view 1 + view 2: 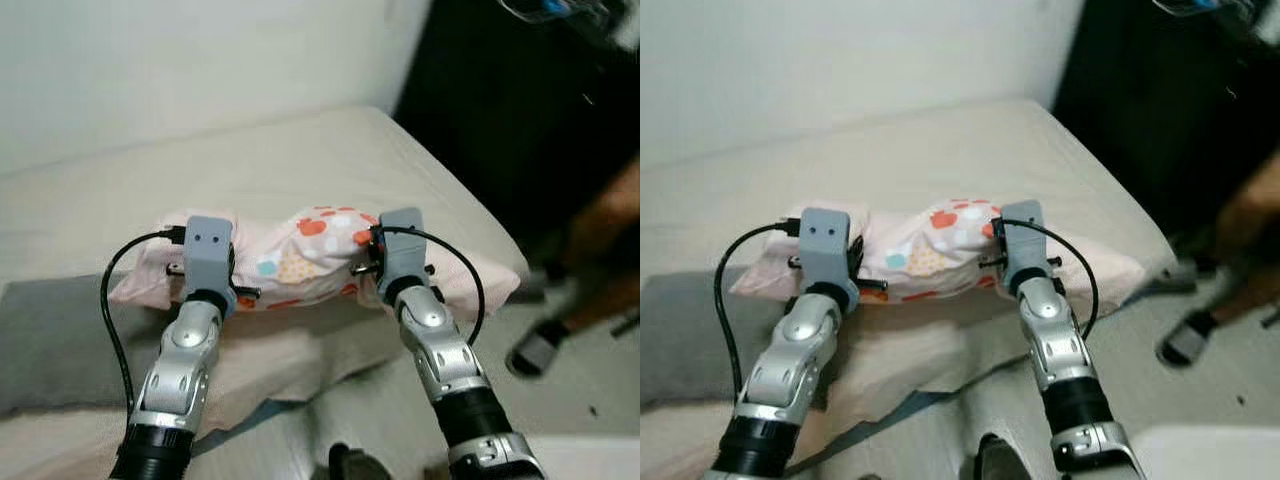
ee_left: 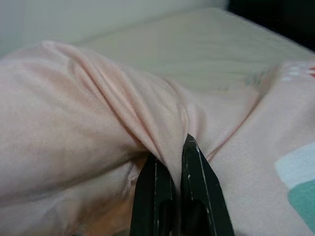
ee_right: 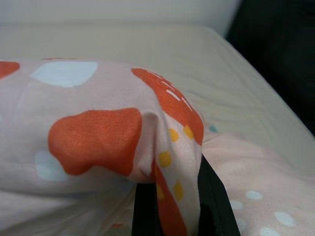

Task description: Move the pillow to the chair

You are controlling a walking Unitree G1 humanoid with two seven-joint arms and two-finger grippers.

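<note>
My left tool is clenched on a fold of the pillow at its left part, and my right tool pinches a gathered fold of its patterned fabric toward the right. The pink pillow with orange and pale spots is held up above the near edge of the bed, between my two arms. A grey blanket lies at near left.

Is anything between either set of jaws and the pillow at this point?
Nothing visible. The left gripper and the right gripper are each shut on a fold of the pillow over the bed. No chair can be made out, so that path cannot be judged.
</note>
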